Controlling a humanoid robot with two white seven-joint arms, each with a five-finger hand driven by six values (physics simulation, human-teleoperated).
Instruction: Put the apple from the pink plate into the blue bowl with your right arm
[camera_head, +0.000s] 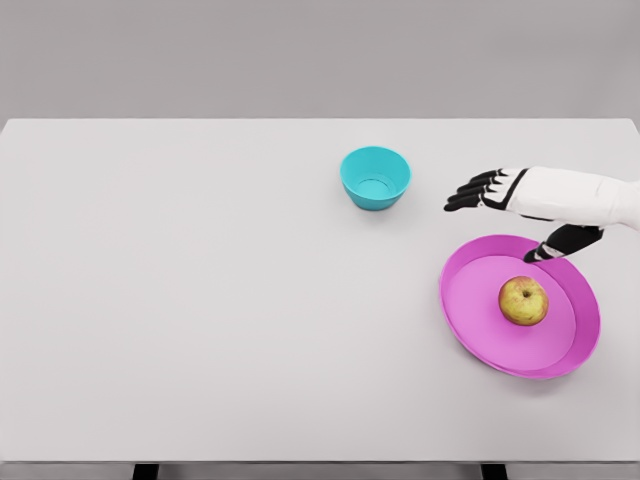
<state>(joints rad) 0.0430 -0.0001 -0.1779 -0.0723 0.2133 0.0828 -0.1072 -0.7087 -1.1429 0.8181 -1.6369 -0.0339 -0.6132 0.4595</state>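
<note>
On white table (200, 300), pink plate (470, 320) near right edge, blue bowl (375, 177) up-left of plate and empty, right hand (500, 200) above plate's far rim, fingers spread, holding nothing, apple (523, 300) on plate, ungrasped; transfer not begun.

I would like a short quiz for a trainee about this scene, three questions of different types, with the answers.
1. True or false: the apple already lies in the blue bowl.
2. Which hand is in view? A) left B) right C) both
3. Fill in: the right hand hovers with fingers spread, between the bowl and the pink ____.

Key:
1. False; it lies on the pink plate, and the bowl looks empty.
2. B; its arm comes in from the right edge.
3. plate
</note>
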